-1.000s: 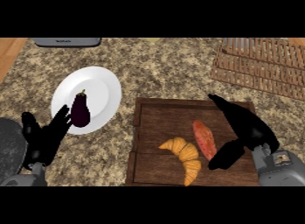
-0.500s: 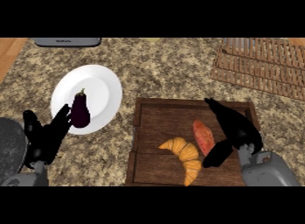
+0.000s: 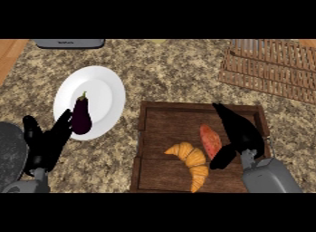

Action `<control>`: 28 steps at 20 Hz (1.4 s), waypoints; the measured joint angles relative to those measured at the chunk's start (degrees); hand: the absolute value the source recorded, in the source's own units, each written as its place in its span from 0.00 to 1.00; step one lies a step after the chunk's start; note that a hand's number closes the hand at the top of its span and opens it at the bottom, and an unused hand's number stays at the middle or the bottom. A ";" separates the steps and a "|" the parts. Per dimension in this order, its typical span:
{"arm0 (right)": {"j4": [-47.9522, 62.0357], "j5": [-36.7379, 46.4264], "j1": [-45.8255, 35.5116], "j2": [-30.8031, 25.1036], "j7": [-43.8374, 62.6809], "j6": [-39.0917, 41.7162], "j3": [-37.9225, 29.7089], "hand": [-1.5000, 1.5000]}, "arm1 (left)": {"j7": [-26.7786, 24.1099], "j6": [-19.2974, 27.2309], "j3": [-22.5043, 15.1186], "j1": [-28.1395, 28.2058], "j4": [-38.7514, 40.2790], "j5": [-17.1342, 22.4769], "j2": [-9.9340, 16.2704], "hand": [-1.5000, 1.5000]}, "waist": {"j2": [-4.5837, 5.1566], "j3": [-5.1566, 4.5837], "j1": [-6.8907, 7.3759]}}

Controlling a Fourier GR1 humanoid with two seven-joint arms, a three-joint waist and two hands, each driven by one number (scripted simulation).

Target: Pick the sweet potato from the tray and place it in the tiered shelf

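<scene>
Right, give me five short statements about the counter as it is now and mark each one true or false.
1. The sweet potato lies in the wooden tray. True.
2. The eggplant lies in the tray beside the croissant. False: it lies on the white plate, left of the tray.
3. The right hand is over the tray, next to the sweet potato. True.
4. The sweet potato is already in the tiered shelf. False: it is not there yet.
5. The left hand holds the croissant. False: it holds nothing, open at the lower left.
</scene>
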 measured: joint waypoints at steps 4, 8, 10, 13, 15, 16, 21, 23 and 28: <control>3.73 2.42 0.15 2.27 -4.23 -2.73 -0.93 0.00 | -1.05 -0.70 0.85 -0.11 0.59 -0.79 -0.53 0.50 | -0.06 0.01 -0.02; 5.62 4.32 -0.59 3.98 -5.92 -3.15 -1.81 0.00 | 0.01 -0.80 1.06 -0.10 -0.34 -1.50 -1.31 0.50 | -0.07 -0.03 -0.02; 6.83 4.62 -0.50 4.17 -8.26 -3.28 -2.30 1.00 | 0.29 -1.43 1.89 -1.59 0.83 -1.42 -1.01 0.50 | -0.15 -0.07 -0.01; 8.60 5.70 -1.72 2.77 -9.87 0.21 -0.04 1.00 | 0.00 -1.88 1.61 -0.35 -0.04 -1.55 -1.05 0.50 | -0.64 -0.51 0.30; 9.08 6.26 -1.50 1.76 -12.48 0.78 0.99 1.00 | 0.85 -1.64 1.80 -0.82 -0.25 -1.57 -0.95 0.50 | -0.84 -0.67 0.11; 9.43 6.35 -1.86 2.06 -12.67 0.88 0.96 1.00 | 1.03 -1.37 1.54 -0.68 -0.75 -1.80 -1.26 0.50 | -0.90 -0.76 0.01; 8.69 5.65 -1.25 3.18 -15.33 0.60 0.85 1.00 | 1.49 -1.95 2.08 0.36 -2.18 -1.40 -0.87 0.50 | -0.91 -0.78 -0.22; 7.40 5.69 -0.24 3.69 -16.79 -0.22 1.28 1.00 | 2.05 -1.75 2.01 0.34 -2.45 -1.63 -0.98 0.50 | -0.81 -0.71 -0.32; 3.63 6.36 1.25 4.92 -17.54 -1.82 0.91 1.00 | 2.63 -1.40 1.61 1.24 -3.74 -2.28 -1.89 0.50 | -0.30 -0.22 -0.16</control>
